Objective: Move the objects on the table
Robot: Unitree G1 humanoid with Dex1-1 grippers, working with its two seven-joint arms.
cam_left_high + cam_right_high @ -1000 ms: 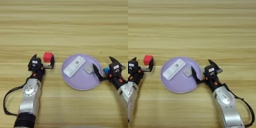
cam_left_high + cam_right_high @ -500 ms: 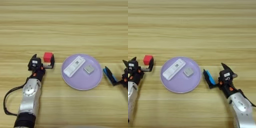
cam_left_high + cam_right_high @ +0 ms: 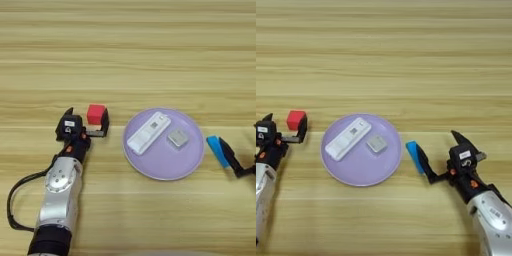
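My right end effector sits with fingers spread, one black finger near the bright blue bar just right of the purple plate. On that plate lie the white device and grey square block. My left end effector is spread too, red cube between its fingers, on the worktop.

Right hand cut off at edge

Silver-grey rounded forearms, black wrists with orange dots and white labels, thin black fingers.
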